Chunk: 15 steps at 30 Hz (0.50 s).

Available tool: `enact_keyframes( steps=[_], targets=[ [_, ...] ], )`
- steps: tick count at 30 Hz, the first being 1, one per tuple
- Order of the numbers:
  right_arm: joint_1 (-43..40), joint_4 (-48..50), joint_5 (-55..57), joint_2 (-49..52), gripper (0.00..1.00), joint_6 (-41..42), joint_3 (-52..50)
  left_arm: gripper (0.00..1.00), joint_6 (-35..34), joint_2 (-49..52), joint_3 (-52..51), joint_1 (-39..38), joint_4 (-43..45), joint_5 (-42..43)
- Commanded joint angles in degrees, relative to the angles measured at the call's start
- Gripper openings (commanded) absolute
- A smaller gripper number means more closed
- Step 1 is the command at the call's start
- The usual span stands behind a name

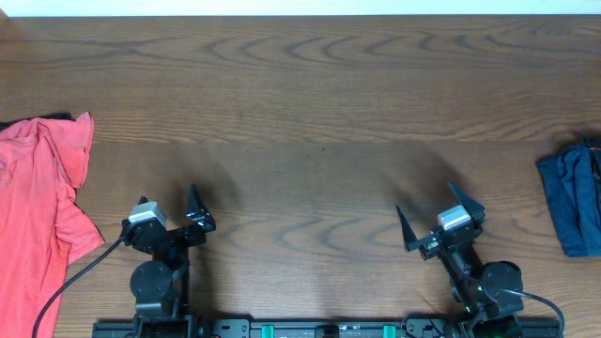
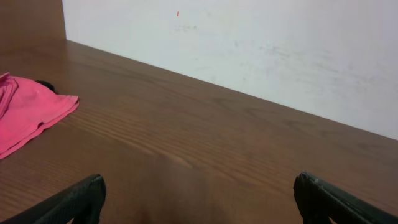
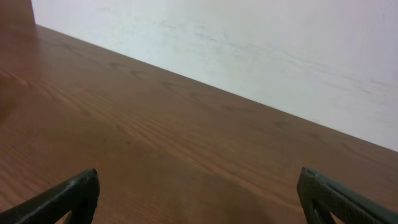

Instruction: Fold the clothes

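Presently: red T-shirt (image 1: 38,207), crumpled at the left edge of the tabletop (image 1: 300,94); blue garment (image 1: 573,202), bunched at its right edge. Both likely soft, light, floppy; I would pinch a hem corner. My left gripper (image 1: 169,208) and right gripper (image 1: 434,211): spread wide, empty, near the tabletop's front edge.

coral-red T-shirt (image 2: 28,115) crumpled at far left on wooden table (image 2: 205,149), white wall (image 2: 249,50) behind, left gripper (image 2: 199,199) fingertips spread wide, nothing between them
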Motion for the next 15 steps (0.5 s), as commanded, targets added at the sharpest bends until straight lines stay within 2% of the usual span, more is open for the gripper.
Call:
enact_keyframes(
  steps=[1,15],
  targets=[
    [-0.55,0.07,-0.35,-0.17,0.99,0.66,-0.26,0.98,0.57,0.00,-1.73,-0.22,-1.14,-0.87],
    [-0.55,0.07,-0.35,-0.17,0.99,0.63,-0.26,0.98,0.57,0.00,-1.73,-0.22,-1.11,-0.87]
  ],
)
